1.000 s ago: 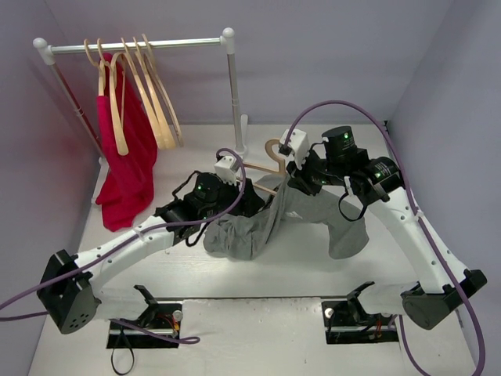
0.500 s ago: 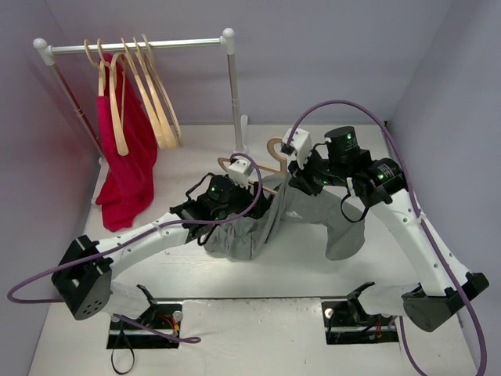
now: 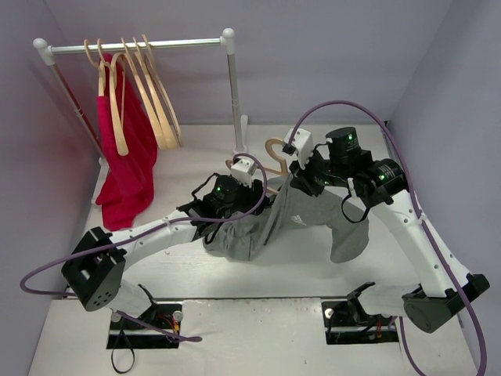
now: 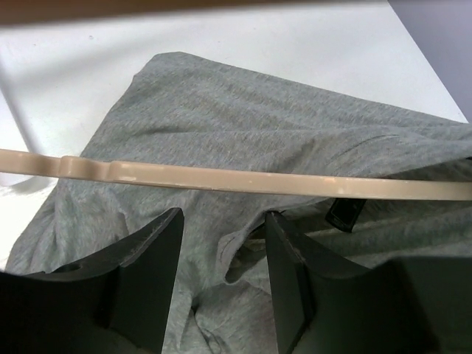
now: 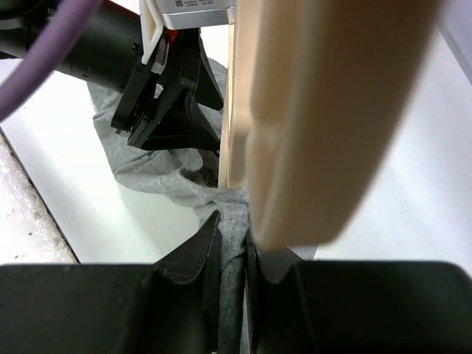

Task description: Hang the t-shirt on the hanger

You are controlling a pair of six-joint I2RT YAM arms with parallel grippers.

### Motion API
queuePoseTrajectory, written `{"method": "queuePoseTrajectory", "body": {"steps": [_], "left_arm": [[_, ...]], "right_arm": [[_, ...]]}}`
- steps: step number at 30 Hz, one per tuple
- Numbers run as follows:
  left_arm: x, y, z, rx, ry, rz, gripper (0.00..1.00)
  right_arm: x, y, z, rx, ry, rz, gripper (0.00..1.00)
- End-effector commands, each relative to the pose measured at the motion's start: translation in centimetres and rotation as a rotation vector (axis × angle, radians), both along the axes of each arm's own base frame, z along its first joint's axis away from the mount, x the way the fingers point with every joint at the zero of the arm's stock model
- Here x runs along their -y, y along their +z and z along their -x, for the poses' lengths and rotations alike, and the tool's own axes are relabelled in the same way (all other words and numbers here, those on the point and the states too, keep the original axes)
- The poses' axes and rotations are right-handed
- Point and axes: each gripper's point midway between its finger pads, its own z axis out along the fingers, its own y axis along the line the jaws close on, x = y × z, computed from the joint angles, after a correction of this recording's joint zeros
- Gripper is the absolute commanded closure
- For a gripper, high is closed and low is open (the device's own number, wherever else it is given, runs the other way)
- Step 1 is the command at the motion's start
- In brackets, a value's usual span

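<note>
From the top external view, the left gripper (image 3: 260,200) reaches in from the left over the bunched left side of the t-shirt (image 3: 313,215), which lies on the table (image 3: 188,160) between the two arms. The right gripper (image 3: 290,185) comes from the right and meets the shirt at its raised upper edge. The wooden hook of the hanger (image 3: 269,149) shows just behind that gripper. Well apart at the back left stands a rack (image 3: 141,45) with spare hangers (image 3: 156,102) and a red garment (image 3: 125,164).

In the left wrist view, the left gripper (image 4: 223,221) has its jaws partly apart, with nothing clamped between the dark fingers (image 4: 147,273). The grey t-shirt (image 4: 243,125) lies crumpled below and beyond them. Whether the tips touch the cloth cannot be told. One thin arm of the hanger (image 4: 258,181) crosses the picture just past the fingertips, above the fabric. A small dark tag (image 4: 344,214) shows under it at the right.

In the right wrist view, the right gripper (image 5: 232,225) is nearly closed, pinching a fold of grey t-shirt (image 5: 158,173) between its fingers. The hanger (image 5: 324,110) looms blurred right above the jaws. Whether it is also pinched cannot be told. The left gripper faces it across the cloth.
</note>
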Motion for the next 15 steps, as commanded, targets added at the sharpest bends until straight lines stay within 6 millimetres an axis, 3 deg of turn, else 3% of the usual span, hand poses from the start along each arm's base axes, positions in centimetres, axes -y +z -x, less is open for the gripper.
{"method": "queuePoseTrajectory", "body": {"steps": [1,7,15], "left_arm": [[1.8,2.4,0.2,0.049,-0.039,0.087,0.56],[1.6,1.4,1.1,0.027,-0.026,0.098,0.47],[0.6,2.2,1.4,0.074,0.023,0.157,0.45]], "right_arm": [[-0.3,3.0,-0.7,0.105,-0.008,-0.076,1.00],[0.0,3.2,-1.0,0.115,-0.029,-0.078,1.00],[0.2,3.3,-1.4,0.120,-0.050,-0.085,1.00]]}}
